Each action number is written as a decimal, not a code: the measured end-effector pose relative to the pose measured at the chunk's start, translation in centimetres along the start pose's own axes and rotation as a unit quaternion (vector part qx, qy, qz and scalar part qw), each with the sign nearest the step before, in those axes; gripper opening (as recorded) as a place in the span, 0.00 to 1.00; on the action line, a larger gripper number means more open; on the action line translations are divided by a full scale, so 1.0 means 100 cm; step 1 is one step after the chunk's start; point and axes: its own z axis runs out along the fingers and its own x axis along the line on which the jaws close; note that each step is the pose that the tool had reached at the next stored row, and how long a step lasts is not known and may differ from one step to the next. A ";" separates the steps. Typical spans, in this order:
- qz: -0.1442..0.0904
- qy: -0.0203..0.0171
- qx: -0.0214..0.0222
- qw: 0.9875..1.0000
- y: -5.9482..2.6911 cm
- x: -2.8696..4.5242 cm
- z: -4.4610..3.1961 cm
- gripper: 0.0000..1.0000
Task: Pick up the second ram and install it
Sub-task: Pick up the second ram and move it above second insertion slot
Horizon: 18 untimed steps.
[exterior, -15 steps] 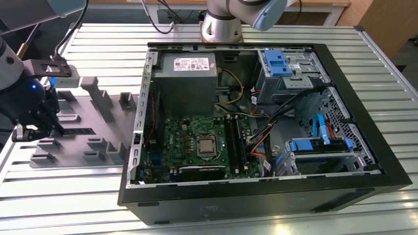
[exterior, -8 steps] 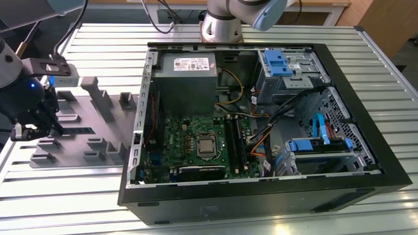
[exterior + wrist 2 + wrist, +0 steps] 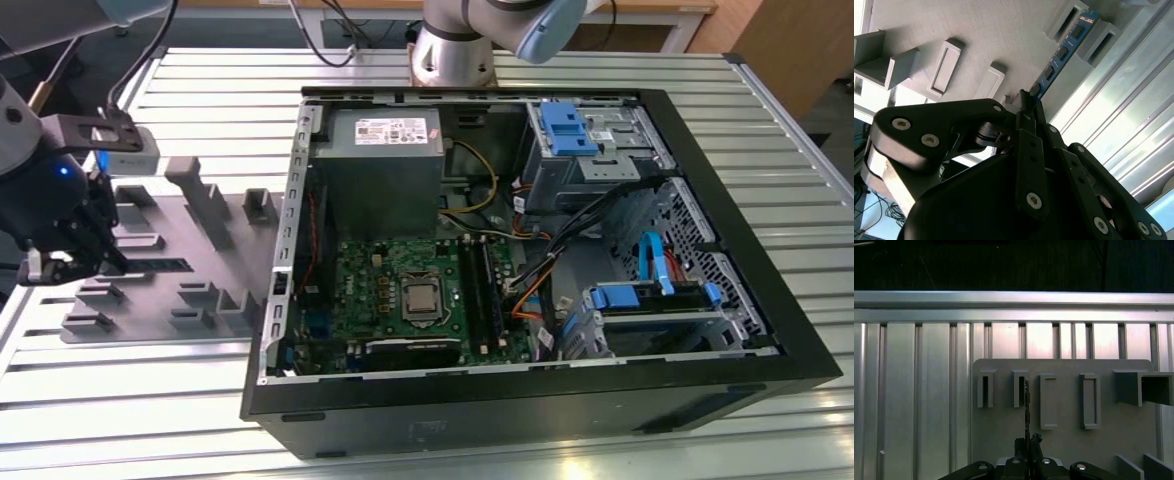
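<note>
The second ram (image 3: pixel 1064 50) is a thin blue-green stick with dark chips. It is held on edge above the grey holder tray (image 3: pixel 974 35). In the first wrist view the second ram (image 3: pixel 1026 407) shows edge-on as a thin line running from over a tray slot back to the fingers. My gripper (image 3: pixel 1026 102) has its black fingertips (image 3: pixel 1035 439) pressed together on the near end of the stick. In the exterior view my gripper (image 3: pixel 91 262) hangs over the holder tray (image 3: pixel 200 250) at that view's left, well away from the motherboard (image 3: pixel 400 290).
The open black computer case (image 3: pixel 534 250) lies on the ribbed metal table (image 3: pixel 774 430). Inside are a grey power supply (image 3: pixel 380 170), black slot strips (image 3: pixel 483 295) beside the processor socket, loose cables and blue drive cages (image 3: pixel 587 140). The arm's base (image 3: pixel 454 50) stands behind the case.
</note>
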 end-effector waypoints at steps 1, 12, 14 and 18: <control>0.000 0.000 0.000 1.000 0.0000 0.0000 -0.0004 0.14; 0.000 0.000 0.000 1.000 0.0001 -0.0002 -0.0036 0.14; 0.000 0.000 0.000 1.000 0.0001 -0.0002 -0.0042 0.14; 0.000 0.000 0.000 1.000 0.0002 -0.0003 -0.0054 0.14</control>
